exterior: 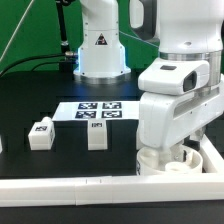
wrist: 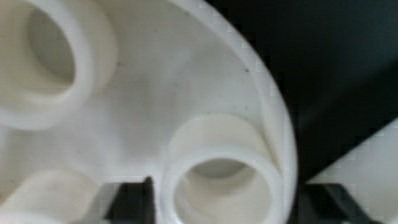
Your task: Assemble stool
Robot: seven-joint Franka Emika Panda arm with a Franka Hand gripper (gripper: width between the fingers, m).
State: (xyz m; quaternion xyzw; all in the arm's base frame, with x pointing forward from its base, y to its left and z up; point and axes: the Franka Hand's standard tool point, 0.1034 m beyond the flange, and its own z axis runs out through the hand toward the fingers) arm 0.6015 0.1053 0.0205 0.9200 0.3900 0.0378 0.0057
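Seat disc (wrist: 160, 110): thick, round and white, lying nearest the wrist lens and filling most of that view. One raised socket (wrist: 222, 172) is sitting close inside its rim, and a second socket (wrist: 45, 60) is showing farther in. Gripper (wrist: 235, 200): hanging directly over the disc and pointing down. Its dark fingers (wrist: 128, 200) are standing partly apart and straddling the raised socket and the rim, one over the disc, the other just outside its edge; nothing appears clamped. Position: the seat disc (exterior: 155, 165) is resting at the tabletop's near corner on the exterior view's right, tucked into the bend of the white rail (exterior: 100, 186) and partly hidden beneath the hand. Nearer leg (exterior: 96, 135): a short tagged block standing by the near edge at mid-table. Farther leg (exterior: 41, 133): lying toward the exterior view's left. Both are well apart from the disc. Governing relation, as judged: the seat is lying straight below the hand while the legs are waiting sideways along the near edge, so fetching one is calling for a lift and a traverse. Marker board (exterior: 97, 108): lying just behind the nearer leg.
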